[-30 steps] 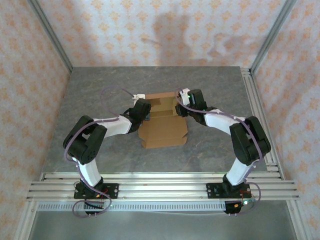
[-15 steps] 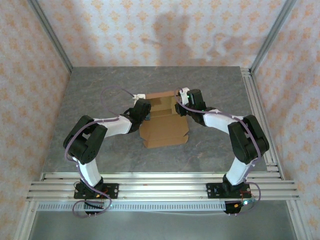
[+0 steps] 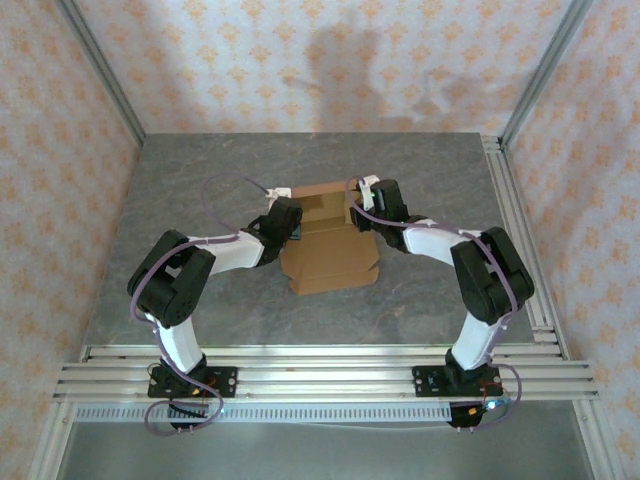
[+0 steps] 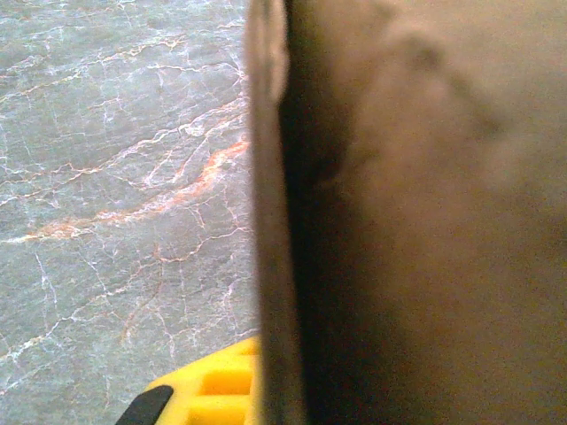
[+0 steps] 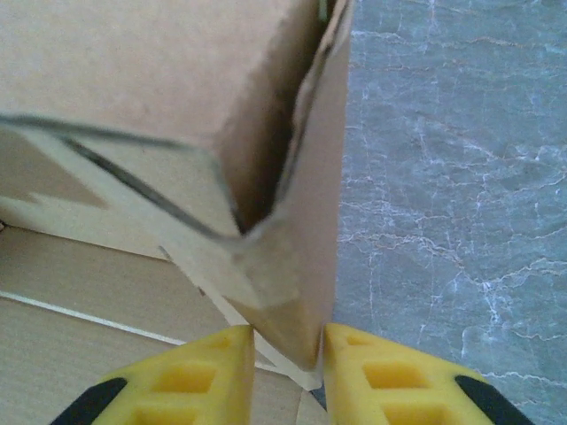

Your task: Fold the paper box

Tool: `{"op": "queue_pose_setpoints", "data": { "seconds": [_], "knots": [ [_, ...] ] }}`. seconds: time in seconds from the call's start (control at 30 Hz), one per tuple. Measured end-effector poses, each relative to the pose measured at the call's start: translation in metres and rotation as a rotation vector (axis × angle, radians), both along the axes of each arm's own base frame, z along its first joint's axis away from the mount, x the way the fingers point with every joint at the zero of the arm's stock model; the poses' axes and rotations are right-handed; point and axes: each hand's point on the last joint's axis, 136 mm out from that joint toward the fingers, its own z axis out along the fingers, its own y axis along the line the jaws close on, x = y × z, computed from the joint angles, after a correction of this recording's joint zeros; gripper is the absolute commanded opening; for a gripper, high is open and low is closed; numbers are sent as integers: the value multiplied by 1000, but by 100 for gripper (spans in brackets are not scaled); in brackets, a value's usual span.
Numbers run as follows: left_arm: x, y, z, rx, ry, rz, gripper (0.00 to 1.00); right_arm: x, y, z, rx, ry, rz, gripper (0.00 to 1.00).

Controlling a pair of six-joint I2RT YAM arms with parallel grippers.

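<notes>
1. On the desk (image 3: 200, 180), blurred cardboard of the paper box (image 3: 328, 255) blocks our close view of the left gripper (image 3: 292, 224), clenched on its left wall.
2. We see the right gripper (image 5: 288, 354) pinching the right wall's corner flap.

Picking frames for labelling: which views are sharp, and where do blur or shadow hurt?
Left wrist view: the box sits close to the lens, a dark blur; the table beside it is sharp. Right wrist view: cardboard edges and yellow fingers fairly crisp. Top view: evenly lit, sharp, soft shadow on the back wall.
</notes>
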Motion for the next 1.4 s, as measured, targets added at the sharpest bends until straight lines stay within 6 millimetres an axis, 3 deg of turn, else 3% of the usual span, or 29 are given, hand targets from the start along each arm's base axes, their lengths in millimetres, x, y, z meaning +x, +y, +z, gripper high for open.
{"op": "queue_pose_setpoints", "data": {
  "seconds": [0.6,0.73,0.83,1.13,1.4],
  "knots": [
    [0,-1,0,-2,1,-2,0,14,-2,-3,-21,-12,-47,0],
    [3,-2,0,-2,-1,-1,0,15,-1,-3,-52,-29,-71,0],
    [3,-2,0,-2,-1,-1,0,18,-1,-4,-64,-40,-86,8],
    [3,-2,0,-2,-1,-1,0,25,2,-5,-57,-47,-93,18],
    [3,-2,0,-2,-1,-1,0,29,4,-10,-57,-46,-93,20]
  ]
}}
